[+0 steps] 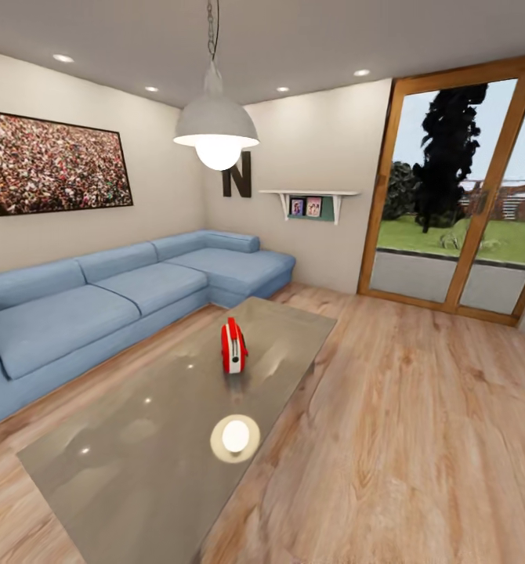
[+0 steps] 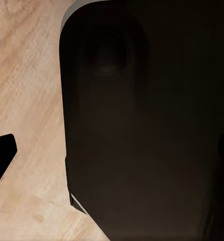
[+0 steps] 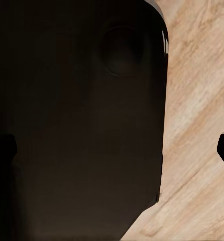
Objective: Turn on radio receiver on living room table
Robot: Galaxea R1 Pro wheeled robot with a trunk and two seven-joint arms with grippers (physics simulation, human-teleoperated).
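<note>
nearest us, table (image 1: pixel 137 470) w/ glossy top; red radio receiver (image 1: pixel 233 346) upright near its middle, blue sofa (image 1: pixel 98 305) beyond. we can't tell grippers' state.

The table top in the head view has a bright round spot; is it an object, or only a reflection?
Head view: a reflection; the glossy table mirrors the lit pendant lamp as a round spot before the red radio, with smaller ceiling-light glints. Both wrist views: a dark, dim robot body covers much, over lit wood floor.
</note>
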